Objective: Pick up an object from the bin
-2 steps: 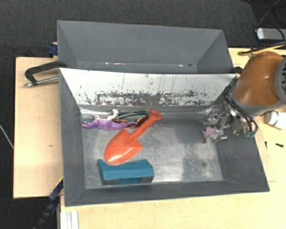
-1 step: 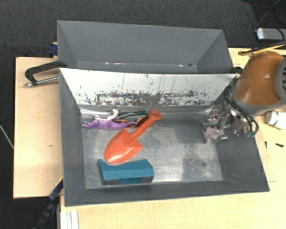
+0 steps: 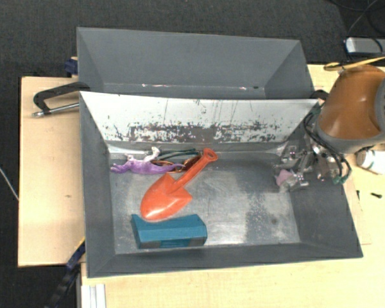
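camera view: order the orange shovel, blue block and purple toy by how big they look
1. orange shovel, longest
2. blue block, close to it in area
3. purple toy, clearly smallest

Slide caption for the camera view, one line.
Gripper low at the bin's right side, apart from orange shovel, blue block.

Orange-domed wrist, dark cabling, small metal claw

The wrist wears a smooth, rounded orange-brown cover (image 3: 351, 104), glossy, with a soft highlight along its top, and a grey band (image 3: 384, 108) edges it on the right. Beneath the cover a bundle of dark cables (image 3: 324, 147) loops out, mostly black, with one thin green lead (image 3: 339, 177) curling among them. A white cylindrical piece (image 3: 374, 160) sits just under the cover's right side. The claw (image 3: 290, 172) is a compact cluster of bare silver metal, built of small angular blocks and brackets.
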Robot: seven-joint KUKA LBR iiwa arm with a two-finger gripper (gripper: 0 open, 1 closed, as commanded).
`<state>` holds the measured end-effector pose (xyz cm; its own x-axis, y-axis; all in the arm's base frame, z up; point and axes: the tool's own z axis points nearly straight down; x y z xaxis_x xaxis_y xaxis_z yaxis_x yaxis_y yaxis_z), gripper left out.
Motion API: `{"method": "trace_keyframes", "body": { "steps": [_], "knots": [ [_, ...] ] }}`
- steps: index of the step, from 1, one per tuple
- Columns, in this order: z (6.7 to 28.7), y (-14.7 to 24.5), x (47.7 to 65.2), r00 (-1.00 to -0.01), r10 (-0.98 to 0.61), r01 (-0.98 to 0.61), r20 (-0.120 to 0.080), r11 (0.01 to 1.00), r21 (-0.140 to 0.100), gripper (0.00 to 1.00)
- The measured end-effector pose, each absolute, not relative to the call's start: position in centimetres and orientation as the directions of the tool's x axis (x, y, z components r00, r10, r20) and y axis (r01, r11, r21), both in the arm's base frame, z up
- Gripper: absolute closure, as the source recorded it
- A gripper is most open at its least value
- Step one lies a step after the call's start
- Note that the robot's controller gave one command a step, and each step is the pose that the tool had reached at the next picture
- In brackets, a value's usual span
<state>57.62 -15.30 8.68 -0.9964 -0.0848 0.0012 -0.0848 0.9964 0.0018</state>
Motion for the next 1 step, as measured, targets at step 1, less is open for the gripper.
{"method": "trace_keyframes", "body": {
  "steps": [1],
  "knots": [
    [10.71,-15.31,57.73,-0.997,-0.083,-0.083,-0.002,0.997,0.001,1.0]
  ]
}}
